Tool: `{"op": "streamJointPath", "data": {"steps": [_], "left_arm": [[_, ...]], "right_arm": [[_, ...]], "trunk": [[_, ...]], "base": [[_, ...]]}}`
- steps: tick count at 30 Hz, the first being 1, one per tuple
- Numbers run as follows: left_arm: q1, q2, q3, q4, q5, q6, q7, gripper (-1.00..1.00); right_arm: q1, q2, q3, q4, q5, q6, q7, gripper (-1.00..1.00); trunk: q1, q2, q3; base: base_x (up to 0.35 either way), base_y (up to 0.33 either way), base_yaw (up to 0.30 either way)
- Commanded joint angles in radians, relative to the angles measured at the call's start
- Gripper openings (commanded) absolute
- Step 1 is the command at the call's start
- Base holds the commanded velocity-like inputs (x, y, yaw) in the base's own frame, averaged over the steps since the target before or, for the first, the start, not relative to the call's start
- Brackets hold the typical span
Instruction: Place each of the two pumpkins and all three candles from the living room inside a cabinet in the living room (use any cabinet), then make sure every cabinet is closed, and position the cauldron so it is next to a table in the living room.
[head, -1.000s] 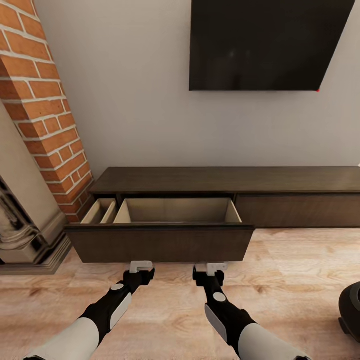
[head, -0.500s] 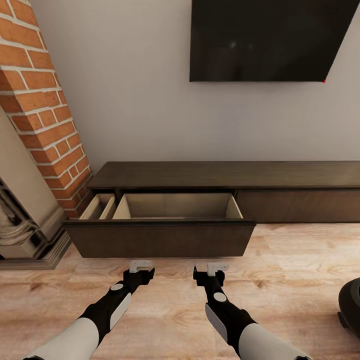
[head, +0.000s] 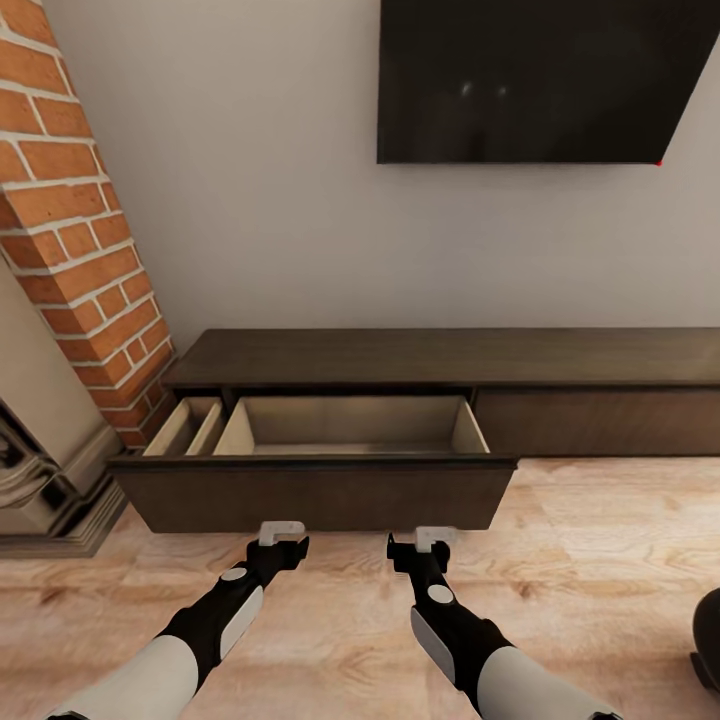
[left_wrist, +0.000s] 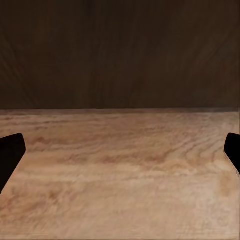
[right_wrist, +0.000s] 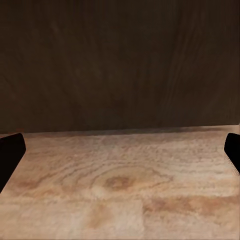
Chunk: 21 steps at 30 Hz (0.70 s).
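Both arms reach forward and low over the wood floor (head: 600, 560). The left gripper (head: 281, 534) and right gripper (head: 432, 540) sit just short of the cabinet's (head: 450, 355) pulled-out drawer (head: 310, 495), jaws apart and holding nothing. The cauldron (head: 708, 630) sits on the floor at far right.

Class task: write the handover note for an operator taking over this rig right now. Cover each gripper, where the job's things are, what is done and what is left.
Left gripper: open, empty, just short of the drawer front.
Right gripper: open, empty, likewise facing that front.
Cabinet: its left drawer is pulled out; the pale interior looks empty as far as the head view shows.
Cauldron: on the floor at the right edge of the head view.
Done: drawer opened.
Left: load pumpkins and candles, close the cabinet, set the cauldron beside a table.
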Motion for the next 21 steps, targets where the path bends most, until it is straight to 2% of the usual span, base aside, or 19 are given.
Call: {"op": "streamJointPath", "data": {"steps": [1,21], "left_arm": [[-0.001,0.001,-0.007,0.000,0.010,-0.003,0.002,1.00],[-0.001,0.001,-0.006,0.000,0.010,-0.005,0.002,1.00]], "right_arm": [[-0.001,0.000,0.008,0.001,-0.010,-0.005,-0.006,1.00],[-0.001,0.000,0.008,0.001,-0.010,-0.005,-0.006,1.00]], "trunk": [[0.000,0.000,-0.001],[0.000,0.000,-0.001]], "base": [[0.130,-0.049,0.000],[0.091,-0.007,0.000]]}}
